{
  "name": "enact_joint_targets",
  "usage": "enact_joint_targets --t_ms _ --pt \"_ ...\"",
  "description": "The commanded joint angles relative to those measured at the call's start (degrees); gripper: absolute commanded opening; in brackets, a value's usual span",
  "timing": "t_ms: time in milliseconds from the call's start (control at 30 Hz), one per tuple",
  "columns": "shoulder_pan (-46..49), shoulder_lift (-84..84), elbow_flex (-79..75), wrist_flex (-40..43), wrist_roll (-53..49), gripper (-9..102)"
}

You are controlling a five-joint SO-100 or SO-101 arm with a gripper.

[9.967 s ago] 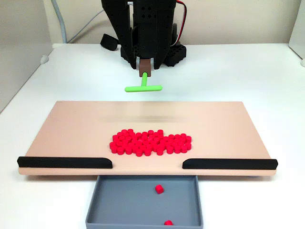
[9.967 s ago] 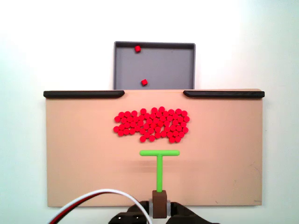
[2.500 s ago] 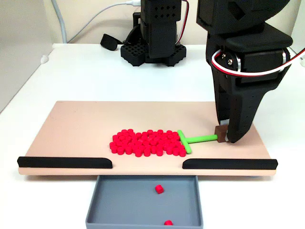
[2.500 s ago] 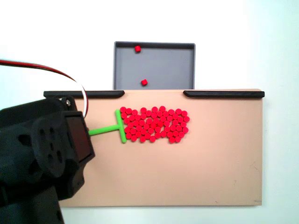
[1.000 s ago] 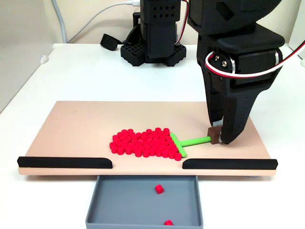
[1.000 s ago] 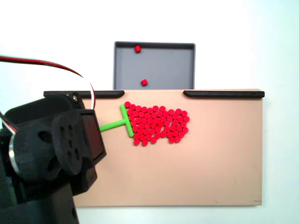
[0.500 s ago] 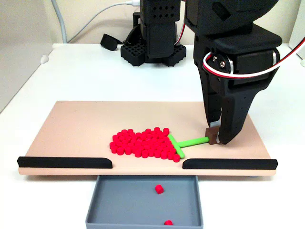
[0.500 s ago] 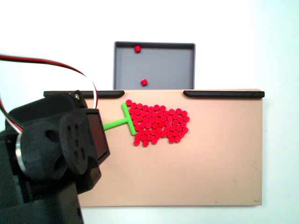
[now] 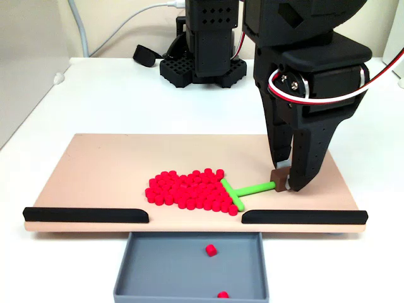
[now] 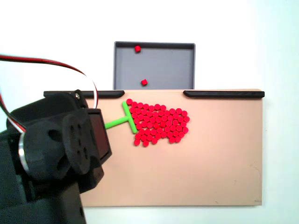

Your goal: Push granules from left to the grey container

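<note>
One arm is reaching down over the right part of the board point(image 9: 101, 170) in a fixed view, and its pincer point(image 9: 285, 182) is pinching the brown block point(image 9: 278, 178) at the end of the single green T-shaped pusher point(image 9: 243, 190). The pusher's stem is running leftward from the block, and its crossbar is lying tilted against the right edge of the granules point(image 9: 186, 189). These are sitting as one tight red patch near the middle of the board (dozens of them, too many and too closely packed to count exactly), with none scattered away from it on the board. In a fixed view from above, the same patch point(image 10: 159, 123) is showing right of the crossbar of the pusher point(image 10: 125, 119), while the arm's dark body is covering the lower left corner and hiding the pincer. Two black strips are edging the board on the side toward the container, one point(image 9: 85, 215) at the left and one point(image 9: 304, 216) at the right in a fixed view, leaving one gap between them. The container point(image 9: 154, 265) is lying just beyond that gap, touching or nearly touching the board's edge, and two granules are resting inside it, well apart from each other. Everything is standing on one white surface point(image 9: 95, 95).
</note>
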State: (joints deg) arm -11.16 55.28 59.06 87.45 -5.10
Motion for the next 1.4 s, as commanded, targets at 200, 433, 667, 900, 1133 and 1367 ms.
enact_joint_targets --t_ms 200,433,667,900,1133,1367 --pt "0.97 -0.18 0.00 -0.18 -1.23 0" --pt "1.05 -0.18 0.00 -0.18 -2.81 0" --pt "1.23 -0.35 -0.09 -0.18 -4.39 0" --pt "1.41 -0.44 -0.18 -0.18 -5.71 0" --pt "1.58 -0.53 -0.18 -0.18 -6.94 0" --pt "1.85 -0.62 -0.18 -0.18 -7.73 0"
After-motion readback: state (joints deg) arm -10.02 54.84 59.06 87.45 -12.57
